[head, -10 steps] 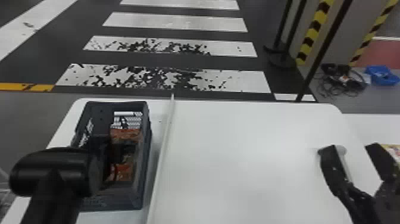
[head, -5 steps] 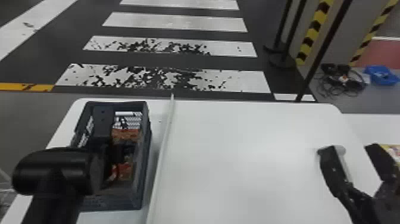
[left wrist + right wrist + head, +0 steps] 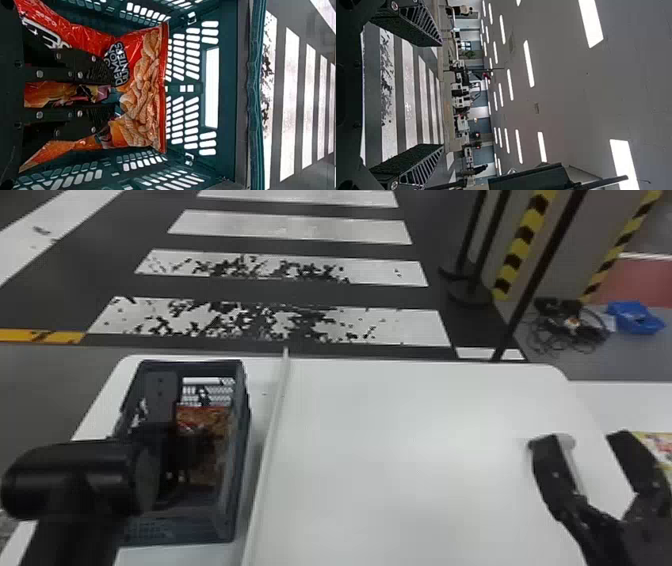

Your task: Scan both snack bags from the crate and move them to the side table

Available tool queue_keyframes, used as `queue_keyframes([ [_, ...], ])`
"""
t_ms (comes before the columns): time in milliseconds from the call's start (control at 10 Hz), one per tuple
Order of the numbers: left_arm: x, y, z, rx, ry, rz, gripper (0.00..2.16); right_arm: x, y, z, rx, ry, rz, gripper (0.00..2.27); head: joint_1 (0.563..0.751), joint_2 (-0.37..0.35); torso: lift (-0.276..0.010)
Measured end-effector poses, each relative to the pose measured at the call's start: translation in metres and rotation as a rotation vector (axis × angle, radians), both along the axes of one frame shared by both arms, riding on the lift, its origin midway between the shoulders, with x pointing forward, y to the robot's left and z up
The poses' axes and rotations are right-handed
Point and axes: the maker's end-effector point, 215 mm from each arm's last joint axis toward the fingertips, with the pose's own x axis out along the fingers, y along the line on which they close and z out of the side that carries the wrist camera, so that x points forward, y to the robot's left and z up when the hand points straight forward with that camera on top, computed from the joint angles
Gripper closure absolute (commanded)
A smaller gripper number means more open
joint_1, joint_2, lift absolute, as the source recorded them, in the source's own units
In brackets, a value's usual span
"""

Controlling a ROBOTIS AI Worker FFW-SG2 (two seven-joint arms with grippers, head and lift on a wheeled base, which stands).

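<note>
My left gripper (image 3: 192, 447) is down inside the dark crate (image 3: 239, 470) at the left of the table. A red-orange snack bag (image 3: 209, 420) is at its fingers. In the left wrist view my left gripper (image 3: 113, 94) is shut on that snack bag (image 3: 144, 87), whose film bulges around and between the two fingers. At the right, my right gripper (image 3: 582, 440) stands open over the table; in the right wrist view my right gripper (image 3: 442, 95) holds nothing. A colourful snack bag (image 3: 660, 447) partly shows at the right edge, on the side table (image 3: 625, 402).
A pale raised strip (image 3: 272, 425) divides the white table (image 3: 400, 460) just right of the crate. Beside a finger of the right gripper is a small pale round-ended object (image 3: 566, 441). Black posts (image 3: 545, 255) and a blue bin (image 3: 635, 317) stand on the floor beyond.
In the crate, the snack bag has shifted and more of its orange face shows beside the left gripper, which has moved slightly. The right arm has kept still.
</note>
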Motion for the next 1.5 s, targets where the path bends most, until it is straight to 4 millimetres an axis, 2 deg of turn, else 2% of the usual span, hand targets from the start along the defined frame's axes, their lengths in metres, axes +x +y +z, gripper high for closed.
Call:
queue_keyframes([
  [300,-0.003,0.009,0.005,0.029,-0.022,0.023,2.14,-0.002,0.0,0.001,0.001,-0.001,0.0,0.08,0.695,-0.044,-0.095],
  [900,-0.002,0.007,0.064,0.065,-0.163,0.037,2.14,-0.006,-0.001,0.006,0.004,-0.014,-0.007,0.08,0.695,-0.046,-0.095],
  [1500,-0.014,0.004,0.099,0.076,-0.231,0.043,2.14,-0.014,-0.002,0.01,0.008,-0.028,-0.014,0.08,0.695,-0.053,-0.095],
])
